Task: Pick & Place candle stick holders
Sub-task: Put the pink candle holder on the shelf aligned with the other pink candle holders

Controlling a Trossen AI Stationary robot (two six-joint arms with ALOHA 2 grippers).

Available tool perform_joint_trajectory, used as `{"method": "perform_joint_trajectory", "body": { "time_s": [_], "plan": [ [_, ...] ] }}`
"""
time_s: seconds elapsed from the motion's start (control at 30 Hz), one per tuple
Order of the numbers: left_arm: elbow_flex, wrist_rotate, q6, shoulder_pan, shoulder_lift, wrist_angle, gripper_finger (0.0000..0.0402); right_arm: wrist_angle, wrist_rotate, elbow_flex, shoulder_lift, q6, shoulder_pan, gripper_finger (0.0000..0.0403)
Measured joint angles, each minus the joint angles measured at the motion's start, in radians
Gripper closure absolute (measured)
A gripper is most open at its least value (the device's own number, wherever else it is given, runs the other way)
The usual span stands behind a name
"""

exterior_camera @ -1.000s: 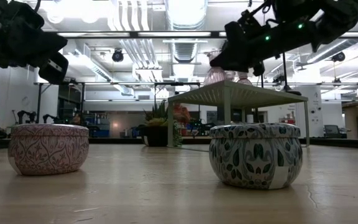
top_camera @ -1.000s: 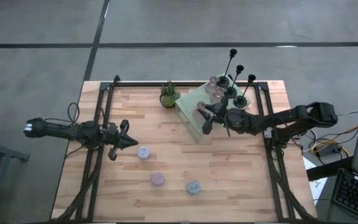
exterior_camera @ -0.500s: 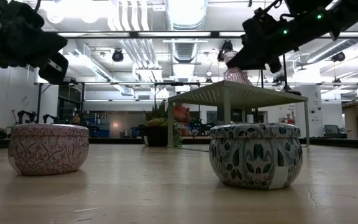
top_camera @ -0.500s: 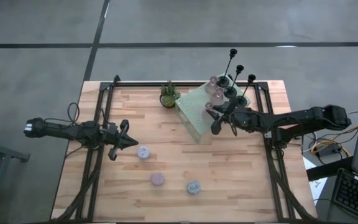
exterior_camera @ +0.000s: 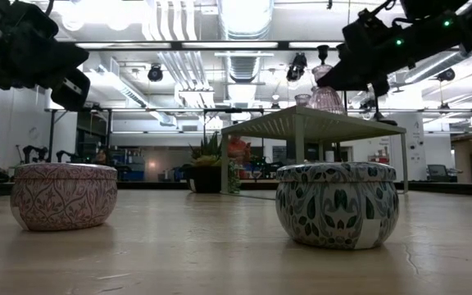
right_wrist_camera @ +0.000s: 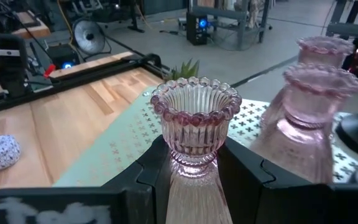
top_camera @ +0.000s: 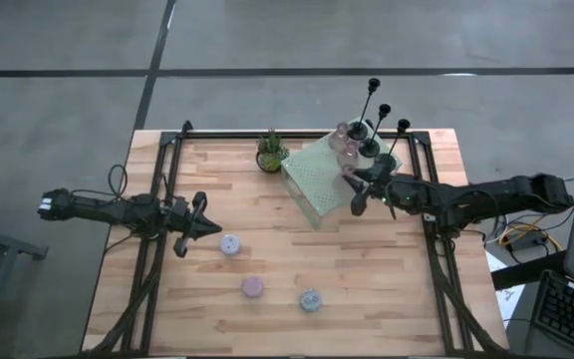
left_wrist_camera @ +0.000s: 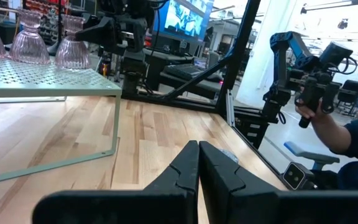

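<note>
Cup [right_wrist_camera: 196,124] base hidden between right gripper [right_wrist_camera: 194,165] fingers.

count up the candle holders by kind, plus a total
black stemmed holders: 3, standing at the platform's far right corner
pink glass cups: 3, one gripped in the right claw, two on the green platform
pastel round tins: 3, on the bare wood near the left claw
total: 9
</note>
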Motion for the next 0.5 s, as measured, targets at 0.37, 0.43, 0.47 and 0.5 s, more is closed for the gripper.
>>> {"method": "perform_joint_trajectory", "body": {
  "time_s": [0.37,0.43,0.47,0.5],
  "plan": [
    [0.0,0.0,0.0,0.0,0.0,0.0,0.0387,-0.005,0.073,-0.105,-0.136,0.005,0.0,0.0296],
    [0.0,0.0,0.0,0.0,0.0,0.0,0.0387,-0.007,0.083,-0.115,-0.159,0.0,0.0,0.0296],
    [0.0,0.0,0.0,0.0,0.0,0.0,0.0387,-0.008,0.087,-0.118,-0.17,-0.003,0.0,0.0296],
    [0.0,0.0,0.0,0.0,0.0,0.0,0.0387,-0.008,0.097,-0.12,-0.181,-0.01,0.0,0.0296]
  ]
}}
